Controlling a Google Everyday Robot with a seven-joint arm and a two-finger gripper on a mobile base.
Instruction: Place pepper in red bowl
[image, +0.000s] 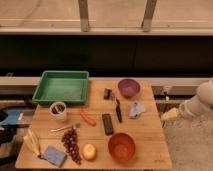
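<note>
The pepper (88, 118), a small slender orange-red one, lies on the wooden table (145, 127) left of centre, next to a black remote. The red bowl (121, 146) sits empty near the table's front edge, right of the pepper. My gripper (169, 114) hangs off the table's right edge at the end of the white arm (199, 102), well away from both the pepper and the bowl. It holds nothing that I can see.
A green tray (61, 86) stands at the back left, a purple bowl (128, 87) at the back. A black remote (107, 123), a knife (118, 110), a crumpled blue cloth (136, 109), a cup (58, 110), grapes (71, 143), a yellow-orange fruit (89, 151), a banana (33, 143) and a blue sponge (53, 155) lie about.
</note>
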